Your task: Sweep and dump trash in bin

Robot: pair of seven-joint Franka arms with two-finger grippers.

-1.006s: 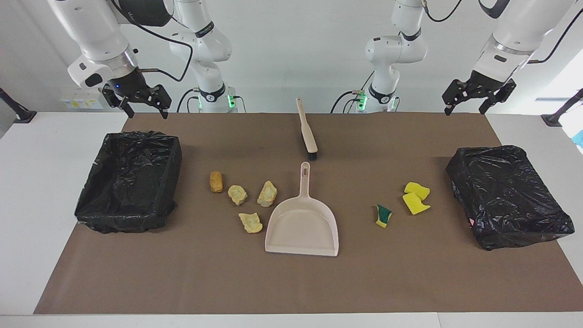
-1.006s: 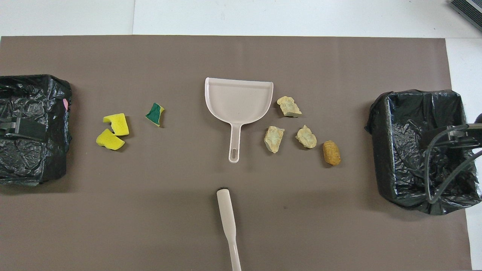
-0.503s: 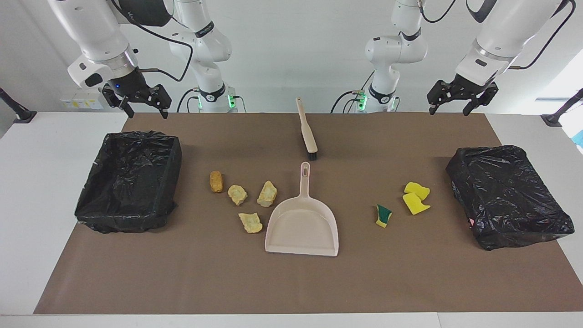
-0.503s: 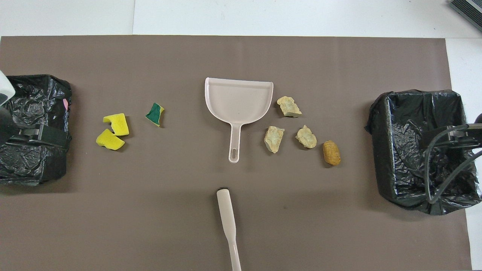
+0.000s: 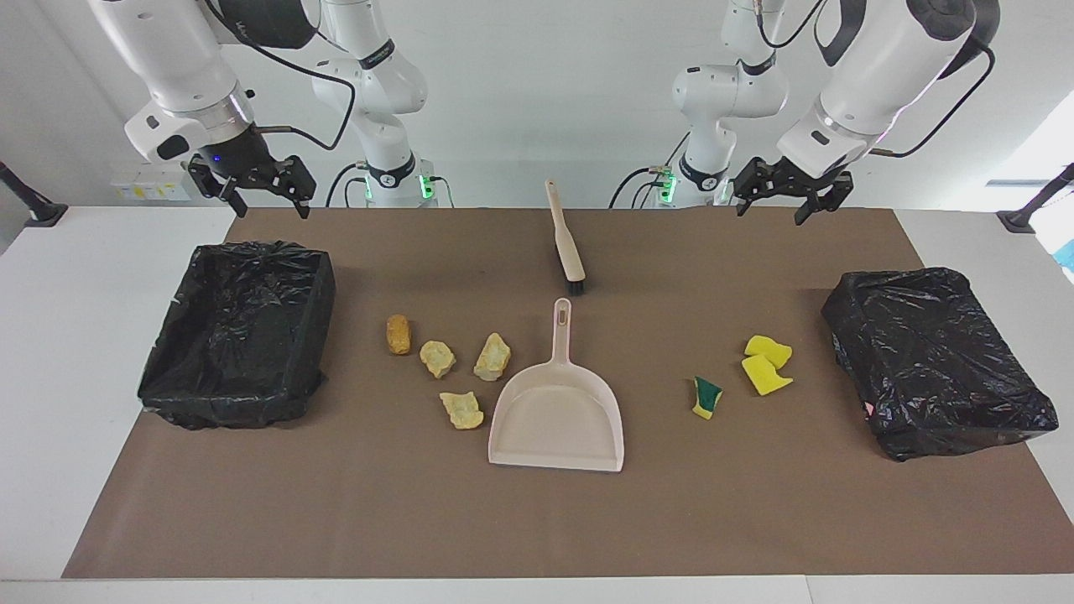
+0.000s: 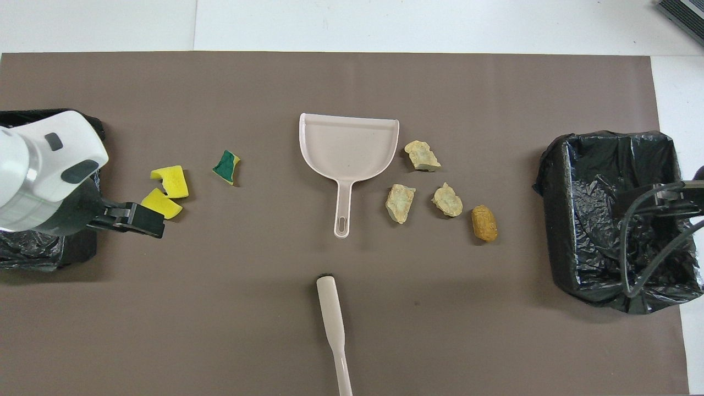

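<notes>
Trash lies loose on the table (image 5: 537, 520): four crumbly lumps (image 5: 457, 362) at the dustpan's (image 5: 557, 417) nine o'clock, three sponge bits (image 5: 765, 366) at its three. The left gripper (image 5: 784, 200) hangs empty over the mat's edge, fingers spread wide; the right gripper (image 5: 262, 191) waits above a bin (image 5: 239, 335), likewise spread, empty.

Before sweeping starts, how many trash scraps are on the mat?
7: four tan lumps beside the dustpan toward the right arm's end, three sponge bits toward the left arm's end.

brown mat (image 5: 537, 520) covers table | white table (image 5: 50, 352) bare at both ends | grey wall (image 5: 537, 84) past the arms' bases
</notes>
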